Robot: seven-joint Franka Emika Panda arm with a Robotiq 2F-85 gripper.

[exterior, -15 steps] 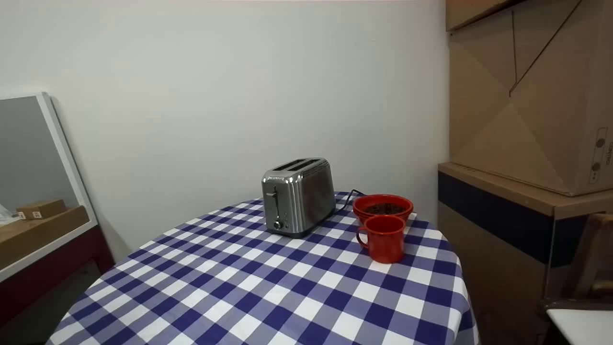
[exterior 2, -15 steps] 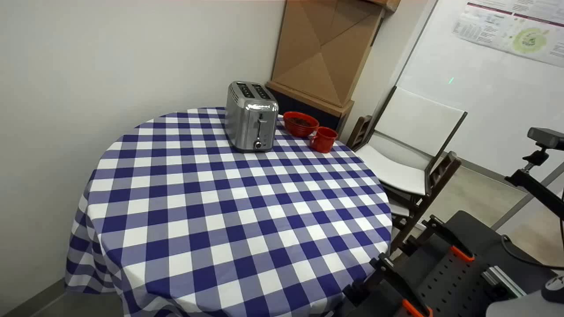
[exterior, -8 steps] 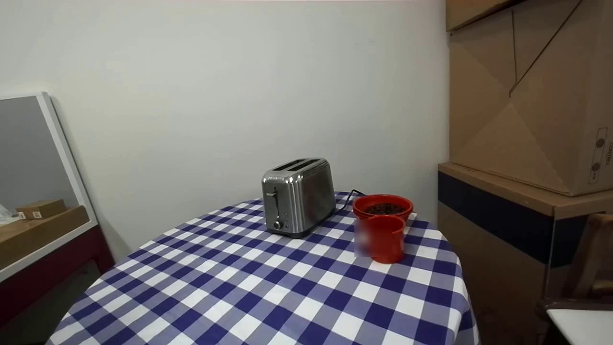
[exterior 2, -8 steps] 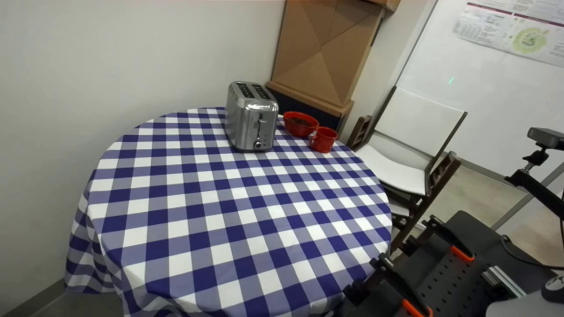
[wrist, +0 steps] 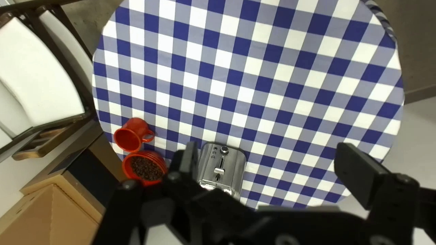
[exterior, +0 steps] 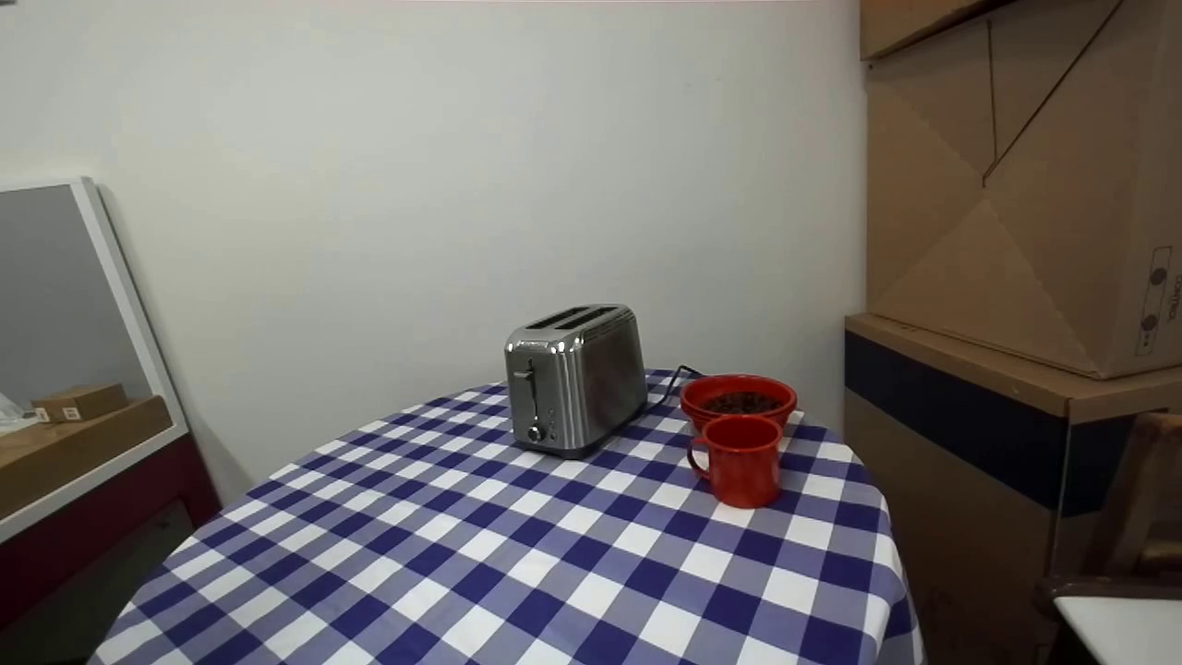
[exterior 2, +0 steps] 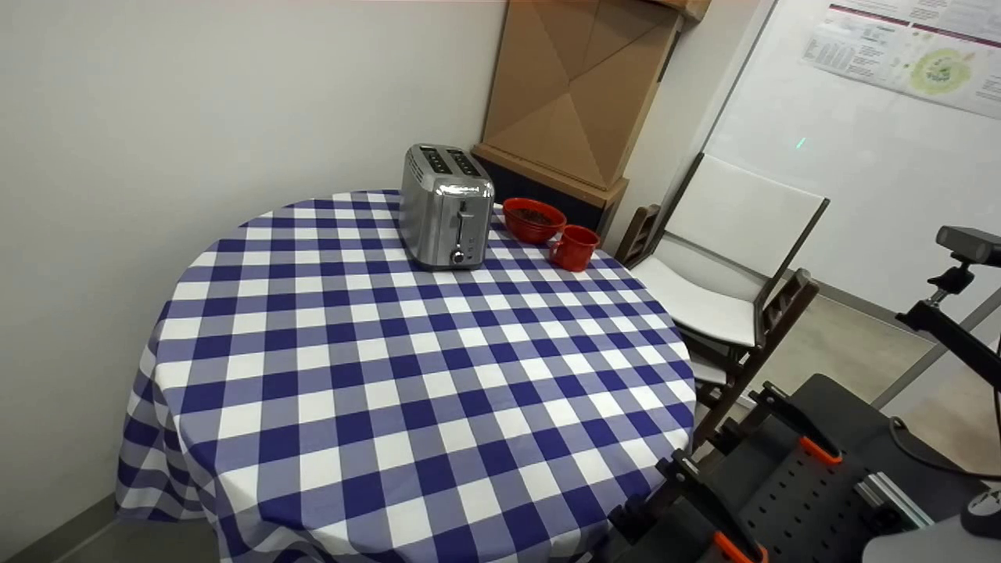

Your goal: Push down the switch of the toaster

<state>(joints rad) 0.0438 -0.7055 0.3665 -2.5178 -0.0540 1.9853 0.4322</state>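
The silver toaster (exterior: 605, 379) stands upright on the checked table, also in an exterior view (exterior 2: 426, 211) and in the wrist view (wrist: 235, 166). Its switch is a small lever (exterior: 524, 375) near the top of a vertical slot, above a round knob; it also shows in an exterior view (exterior 2: 464, 213) and in the wrist view (wrist: 219, 170). My gripper (wrist: 268, 148) is open and empty, high above the table and apart from the toaster. The toaster's slot end shows beside my left-hand finger; its top is partly hidden by the gripper. The gripper is outside both exterior views.
A red mug (exterior: 744, 466) and a red bowl (exterior: 776, 397) with dark contents stand beside the toaster. A black cord (exterior: 672, 383) runs behind it. The wall (exterior: 462, 185) and cardboard boxes (exterior 2: 579, 94) are close behind. Folding chairs (exterior 2: 727, 258) stand at the table's side.
A small dark edge has come into the top left corner of an exterior view. The toaster, its lever, the mug and the bowl have not moved.
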